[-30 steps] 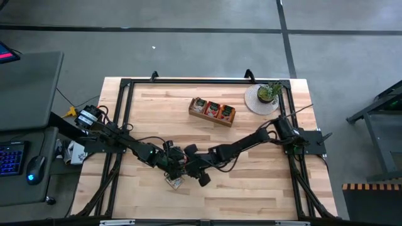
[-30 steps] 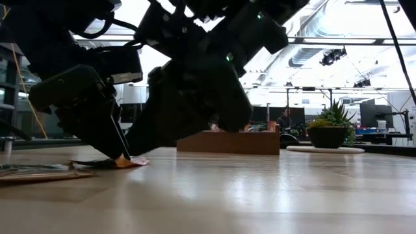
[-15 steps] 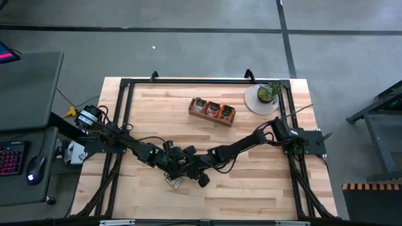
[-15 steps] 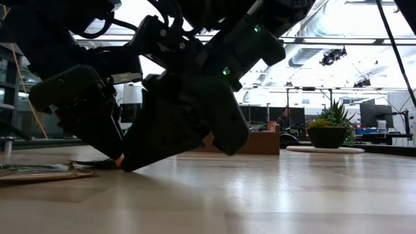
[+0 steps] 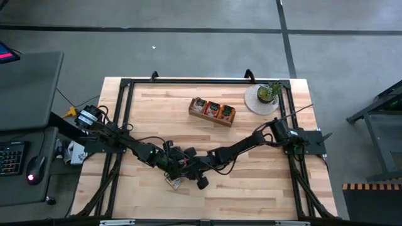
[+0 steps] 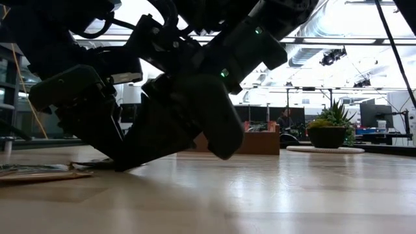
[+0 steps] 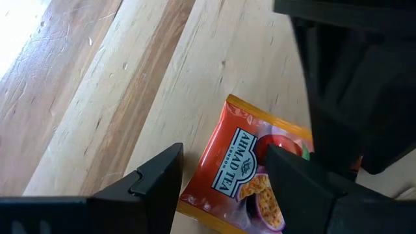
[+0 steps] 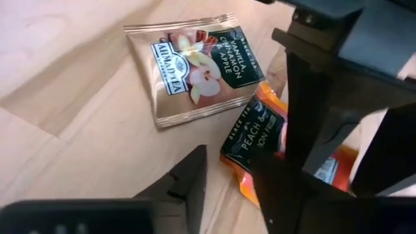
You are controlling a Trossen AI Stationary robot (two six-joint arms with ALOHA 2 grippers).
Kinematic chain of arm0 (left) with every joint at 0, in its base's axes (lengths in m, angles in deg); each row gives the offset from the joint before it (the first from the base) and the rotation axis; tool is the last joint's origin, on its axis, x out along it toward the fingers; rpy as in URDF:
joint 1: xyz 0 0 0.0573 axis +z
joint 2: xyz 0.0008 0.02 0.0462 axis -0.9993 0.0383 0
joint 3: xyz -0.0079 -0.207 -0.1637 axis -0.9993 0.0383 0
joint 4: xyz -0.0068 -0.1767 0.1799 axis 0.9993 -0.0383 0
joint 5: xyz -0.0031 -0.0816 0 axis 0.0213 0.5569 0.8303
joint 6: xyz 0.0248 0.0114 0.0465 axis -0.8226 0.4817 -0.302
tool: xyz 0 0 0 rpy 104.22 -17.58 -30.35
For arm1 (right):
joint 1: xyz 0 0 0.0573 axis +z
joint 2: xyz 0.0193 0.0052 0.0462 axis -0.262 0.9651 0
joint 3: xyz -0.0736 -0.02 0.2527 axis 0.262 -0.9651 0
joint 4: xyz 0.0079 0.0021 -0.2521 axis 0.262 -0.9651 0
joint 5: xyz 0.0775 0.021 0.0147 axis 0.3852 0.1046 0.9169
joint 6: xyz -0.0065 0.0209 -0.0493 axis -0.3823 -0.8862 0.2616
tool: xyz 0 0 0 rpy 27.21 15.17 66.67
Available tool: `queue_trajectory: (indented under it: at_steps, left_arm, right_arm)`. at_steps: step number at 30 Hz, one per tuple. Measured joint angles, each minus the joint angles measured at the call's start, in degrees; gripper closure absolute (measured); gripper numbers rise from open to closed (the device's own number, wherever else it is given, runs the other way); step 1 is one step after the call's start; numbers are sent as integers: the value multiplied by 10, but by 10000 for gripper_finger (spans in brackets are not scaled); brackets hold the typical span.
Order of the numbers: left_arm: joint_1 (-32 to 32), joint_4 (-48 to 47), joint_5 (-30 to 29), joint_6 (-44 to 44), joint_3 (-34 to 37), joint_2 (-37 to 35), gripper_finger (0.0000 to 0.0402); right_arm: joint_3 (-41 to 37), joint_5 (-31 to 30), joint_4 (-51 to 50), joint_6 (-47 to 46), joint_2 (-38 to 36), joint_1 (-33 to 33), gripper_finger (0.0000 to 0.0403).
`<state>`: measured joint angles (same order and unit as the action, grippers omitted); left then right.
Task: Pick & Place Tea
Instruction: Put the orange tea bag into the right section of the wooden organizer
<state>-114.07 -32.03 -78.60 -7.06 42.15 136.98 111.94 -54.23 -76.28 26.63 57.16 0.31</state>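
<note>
**Operator:** Closing on one sachet only is the requirement for this step, correct?

**Technician:** Correct. The right gripper (image 8: 227,175) stands low over the table (image 5: 264,188), near its front middle, fingers parted and straddling the near edge of the orange sachet (image 8: 257,140). Close squarely on that edge, then lift straight up so the packet does not drag its neighbours. In my judgement the risk is a double pick, since another packet lies right beside it.

**Operator:** Where is the left gripper?

**Technician:** The left gripper (image 7: 224,175) is directly opposite, just beside the right one, fingers spread wide and holding nothing. The same orange sachet (image 7: 244,169) lies flat on the wood between its fingertips, touching neither as far as can be seen. Keep this arm motionless; the two grippers are close enough to collide.

**Operator:** What else lies in reach?

**Technician:** A pale sachet (image 8: 192,65) with dark print lies flat just beside the orange one, clear of the right fingers. Leave it for a later cycle.

**Operator:** And the destination?

**Technician:** The wooden tray (image 5: 212,111) sits well apart, toward the far side of the table, near the potted plant (image 5: 268,92). Its compartments already hold sachets. Nothing is lifted yet, so carry and release remain to be done.
</note>
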Motion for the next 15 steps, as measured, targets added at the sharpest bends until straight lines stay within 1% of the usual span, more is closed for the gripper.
queue_trajectory:
  at_steps: [6, 9, 15]
  left_arm:
    - [0, 0, 0, 0, 0, 0, 186]
    - [0, 0, 0, 0, 0, 0, 186]
    - [0, 0, 0, 0, 0, 0, 186]
  right_arm:
    - [2, 14, -42, -84, 0, -10, 347]
    - [1, 27, -48, -84, 0, -14, 370]
    - [1, 25, -52, -85, 0, -14, 398]
